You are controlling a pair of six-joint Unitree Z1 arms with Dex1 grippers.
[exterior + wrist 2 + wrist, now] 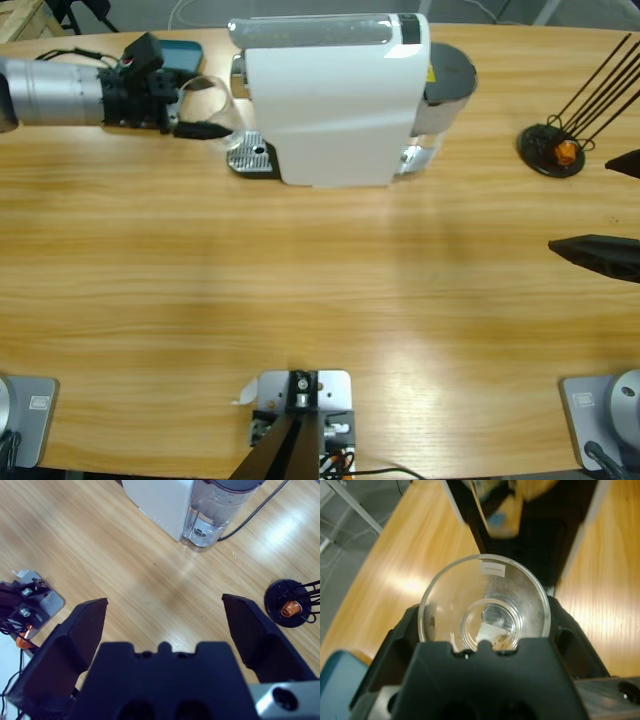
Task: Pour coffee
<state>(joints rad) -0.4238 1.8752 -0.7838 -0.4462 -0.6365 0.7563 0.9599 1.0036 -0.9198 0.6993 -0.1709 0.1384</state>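
Note:
My left gripper [203,112] is shut on a small clear glass tumbler [208,93], held just left of the white coffee machine [330,100] and beside its metal drip tray [250,155]. The left wrist view looks down into the tumbler [485,605], with black jaws pressed against both sides. Only a thin brownish trace of coffee [504,640] shows at the tumbler's bottom. My right gripper [605,205] hangs open at the table's right edge, nothing between its jaws [162,615].
The machine's clear water tank [445,85] stands at its right end. A black wire capsule stand [553,150] holding an orange capsule [290,606] sits at the far right. A teal object [180,52] lies behind the left arm.

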